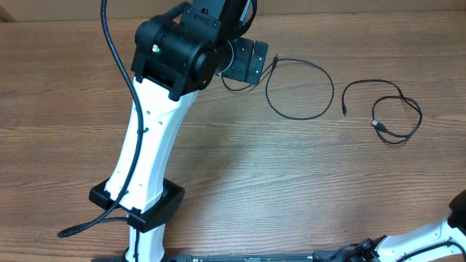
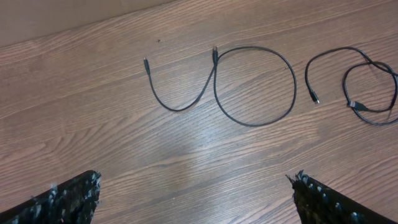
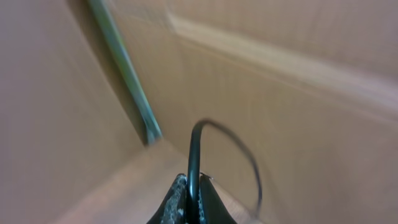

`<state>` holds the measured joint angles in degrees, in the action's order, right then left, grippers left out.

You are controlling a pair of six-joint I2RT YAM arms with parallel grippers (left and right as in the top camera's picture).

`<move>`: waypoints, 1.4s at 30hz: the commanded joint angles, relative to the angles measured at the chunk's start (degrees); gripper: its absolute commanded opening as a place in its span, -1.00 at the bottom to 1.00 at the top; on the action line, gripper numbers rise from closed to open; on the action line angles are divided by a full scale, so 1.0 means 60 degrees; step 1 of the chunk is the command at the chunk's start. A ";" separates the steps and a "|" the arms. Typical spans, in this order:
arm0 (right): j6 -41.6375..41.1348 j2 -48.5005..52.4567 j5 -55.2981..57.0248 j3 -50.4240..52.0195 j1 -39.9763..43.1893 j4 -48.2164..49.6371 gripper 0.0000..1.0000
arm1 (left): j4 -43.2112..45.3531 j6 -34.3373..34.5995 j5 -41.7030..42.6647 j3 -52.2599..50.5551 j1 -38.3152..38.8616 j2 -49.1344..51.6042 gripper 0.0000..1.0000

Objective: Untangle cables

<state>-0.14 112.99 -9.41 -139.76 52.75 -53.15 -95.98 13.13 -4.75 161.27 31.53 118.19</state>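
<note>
1. Black cables are the task's things, and two of them lie on the wooden worktop (image 1: 291, 189): a looped cable (image 2: 249, 124) just beyond the left hand, and a coiled cable (image 1: 419, 116) further to the right.
2. Neither touches the other. A strip of bare wood shows between the big loop and the nearest plug of the coiled one.
3. Each is curled on itself. The looped cable runs from a free plug through a shallow U and then closes a wide ring, crossing itself at the top. The coiled one folds into a smaller ring at its far end.
4. The left hand (image 2: 194, 180) hangs above the worktop with its fingers wide apart and nothing between them, looking down at both cables.
5. The right hand (image 3: 194, 199) has its fingers pressed together, apparently pinching a thin black lead (image 3: 193, 149) that arcs up out of them. That view is blurred and shows only brown panels. The overhead camera catches just a piece of the right arm (image 1: 437, 233) at the lower right corner, so I cannot place this lead relative to the others.
6. By my reading the separating is largely done. Setting down the pinched lead clear of the pair, and perhaps opening the self-crossings, is what remains.
</note>
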 commanded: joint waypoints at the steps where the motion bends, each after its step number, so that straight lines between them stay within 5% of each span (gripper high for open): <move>1: 0.0025 0.0240 0.0386 0.0871 -0.0004 0.0120 -0.92 | 0.0058 0.0029 0.0055 0.0004 0.0062 0.0018 0.99; 17: -0.0266 0.1104 0.0470 0.4881 -0.0903 0.0834 -0.92 | 0.0117 0.0033 0.0058 0.0004 0.0062 0.0018 0.99; 32: -0.0987 0.1111 0.3209 0.8615 -0.1228 0.3282 -0.92 | 0.0025 0.0029 0.0055 0.0004 0.0062 0.0018 0.99; 33: -0.0984 0.1111 0.3209 0.8615 -0.1206 0.3308 -0.78 | 0.0025 0.0029 0.0055 0.0004 0.0062 0.0022 0.99; 34: -0.0984 0.1111 0.3209 0.8615 -0.1184 0.3351 -0.39 | 0.0025 0.0029 0.0058 0.0004 0.0062 0.0018 0.99; 37: -0.0973 0.1111 0.3209 0.8597 -0.1173 0.3457 1.00 | 0.0007 0.0033 0.0055 0.0004 0.0062 0.0022 0.99; 42: -0.0976 0.1013 0.3202 0.7890 -0.1333 0.3034 1.00 | -0.0062 0.0033 0.0055 0.0004 0.0062 0.0022 0.99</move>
<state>-5.61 119.63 9.13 -88.64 45.76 -33.61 -96.12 13.13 -4.75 161.27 31.53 118.19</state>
